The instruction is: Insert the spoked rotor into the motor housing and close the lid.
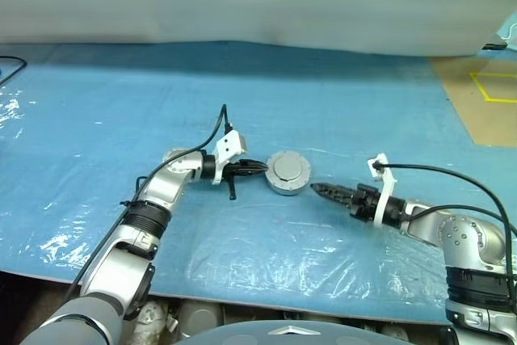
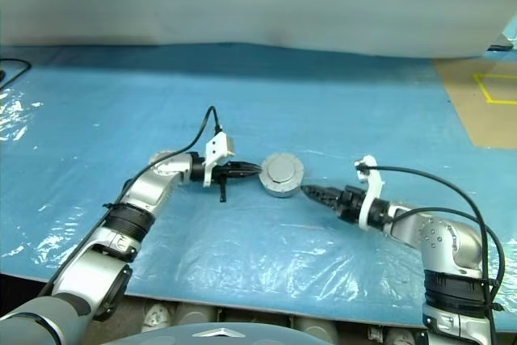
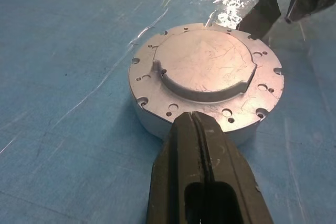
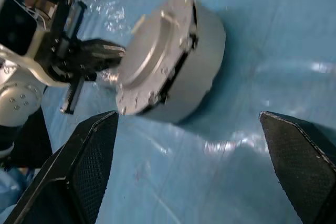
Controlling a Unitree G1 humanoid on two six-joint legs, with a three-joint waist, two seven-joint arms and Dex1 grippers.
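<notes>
The lid point(image 3: 206, 72) already sits on the motor can point(image 4: 197, 61) mid-table on the blue sheet point(image 1: 339, 111), the left gripper point(image 3: 202, 129) pressed shut and empty against its rim, seemingly to steady it, while the right gripper point(image 4: 189, 171) hangs wide open beside it, holding nothing.

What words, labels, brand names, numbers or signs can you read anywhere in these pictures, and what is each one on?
None: no readable text in any view.
The round silver-grey metal lid on the short round silver metal motor housing bears only small bolt holes, no markings.
The blue plastic-covered table sheet is unprinted.
The yellow tape outline on the brown floor patch at far right is a plain line, not a letter or number.
</notes>
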